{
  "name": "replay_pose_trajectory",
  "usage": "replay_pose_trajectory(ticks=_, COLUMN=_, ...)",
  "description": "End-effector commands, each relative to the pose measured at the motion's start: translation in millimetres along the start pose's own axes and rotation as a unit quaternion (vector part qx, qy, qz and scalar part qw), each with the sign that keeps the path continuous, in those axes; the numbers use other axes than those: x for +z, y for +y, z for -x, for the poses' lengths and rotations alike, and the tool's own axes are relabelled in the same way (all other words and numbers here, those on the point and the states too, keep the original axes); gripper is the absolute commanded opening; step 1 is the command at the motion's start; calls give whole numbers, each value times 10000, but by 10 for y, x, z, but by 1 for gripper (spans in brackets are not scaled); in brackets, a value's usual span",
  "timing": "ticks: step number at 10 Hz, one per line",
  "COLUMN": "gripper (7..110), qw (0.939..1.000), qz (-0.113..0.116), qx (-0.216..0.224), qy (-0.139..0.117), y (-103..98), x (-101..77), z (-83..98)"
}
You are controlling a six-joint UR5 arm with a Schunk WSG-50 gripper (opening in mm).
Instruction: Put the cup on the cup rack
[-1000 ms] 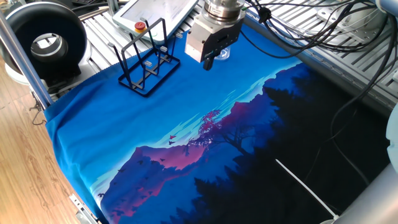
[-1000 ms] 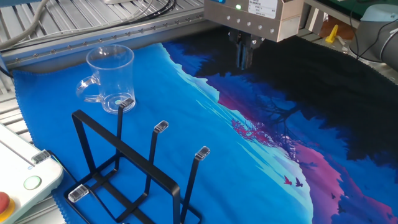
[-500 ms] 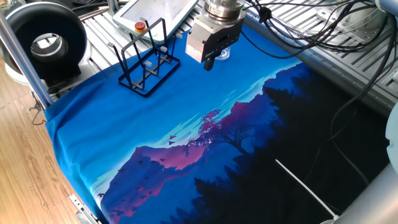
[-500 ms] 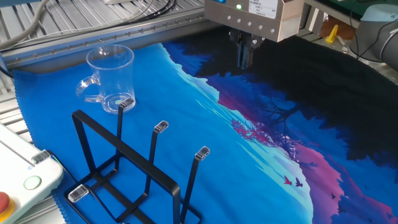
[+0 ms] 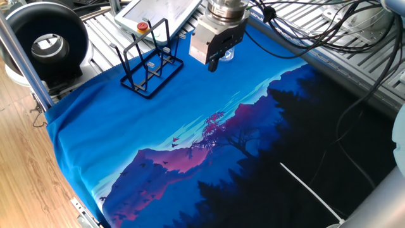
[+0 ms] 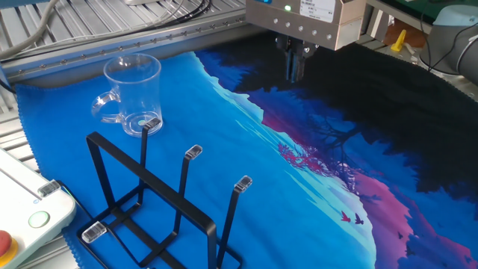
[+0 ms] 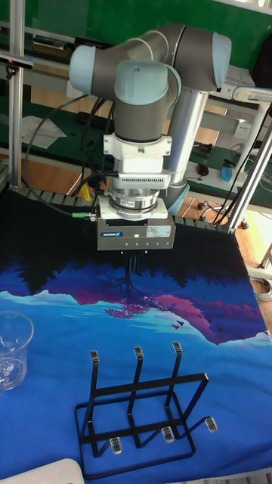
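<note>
The cup [image 6: 134, 93] is a clear glass with a small handle. It stands upright on the blue cloth near the back left corner and shows again at the left edge [image 7: 11, 348]. In one fixed view the gripper body hides most of the cup [image 5: 228, 55]. The cup rack [image 6: 160, 202], black wire with upright prongs, stands empty in front of it [image 5: 149, 63] [image 7: 140, 408]. My gripper [image 6: 295, 67] hangs above the cloth to the right of the cup, well apart from it, fingers shut together and holding nothing [image 5: 214, 63] [image 7: 131, 268].
A white teach pendant [image 5: 155, 12] with a red button lies just behind the rack [image 6: 22, 217]. A black round device [image 5: 47, 41] sits off the table's left corner. Cables [image 5: 329, 25] run over the metal slats behind. A white cord [image 5: 310, 190] crosses the dark cloth.
</note>
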State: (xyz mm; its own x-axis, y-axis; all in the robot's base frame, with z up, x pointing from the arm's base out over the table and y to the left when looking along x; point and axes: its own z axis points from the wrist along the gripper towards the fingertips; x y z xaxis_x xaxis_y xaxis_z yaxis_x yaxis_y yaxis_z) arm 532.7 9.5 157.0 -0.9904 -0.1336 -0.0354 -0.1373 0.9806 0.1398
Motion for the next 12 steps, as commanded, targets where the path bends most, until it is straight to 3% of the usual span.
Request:
replay_pose_trajectory(ticks=1, gripper=7, qw=9998, qz=69, qx=-66, qy=-153, y=-46, x=22, z=22)
replay_pose_trajectory(ticks=4, gripper=7, qw=9977, qz=-583, qx=-265, qy=-233, y=-576, x=53, z=-76)
replay_pose_trajectory(ticks=5, gripper=7, qw=9970, qz=-668, qx=-330, qy=-222, y=-668, x=35, z=-103)
replay_pose_trajectory(ticks=7, gripper=7, qw=9951, qz=-853, qx=-473, qy=-139, y=-735, x=-9, z=-100)
replay_pose_trajectory(ticks=9, gripper=7, qw=9921, qz=-1088, qx=-610, qy=155, y=-739, x=-42, z=-155)
replay_pose_trajectory(ticks=11, gripper=7, qw=9904, qz=-1247, qx=-529, qy=294, y=-646, x=-94, z=-118)
replay_pose_trajectory(ticks=12, gripper=7, qw=9910, qz=-1215, qx=-407, qy=389, y=-539, x=-81, z=-145)
